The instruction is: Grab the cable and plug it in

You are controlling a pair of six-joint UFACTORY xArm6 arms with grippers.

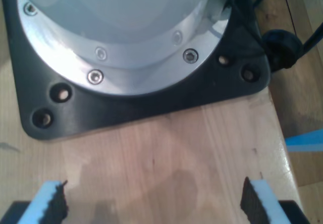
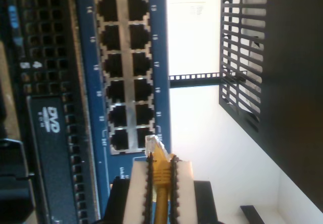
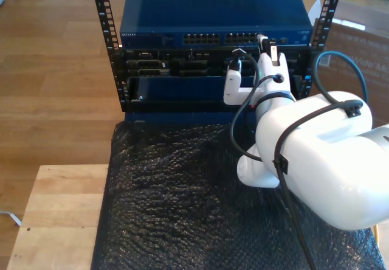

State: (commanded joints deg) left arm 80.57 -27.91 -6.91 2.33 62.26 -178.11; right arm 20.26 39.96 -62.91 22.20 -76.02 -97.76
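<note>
Pale wooden table [image 3: 55, 209], seemingly black bubble-wrap sheet [image 3: 182, 209] spread across it.

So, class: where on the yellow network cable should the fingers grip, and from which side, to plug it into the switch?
Grip the yellow boot just behind the clear plug, fingers on its two flat sides, approaching from behind: that leaves the tip free facing the ports.

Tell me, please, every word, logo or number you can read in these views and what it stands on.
"DVD": logo on the black drive front beside the blue switch.
Small white numerals beside the switch's ports: too blurred to read.
White brand lettering at the switch's front corner, on the exterior view's left: too small to read.
</note>
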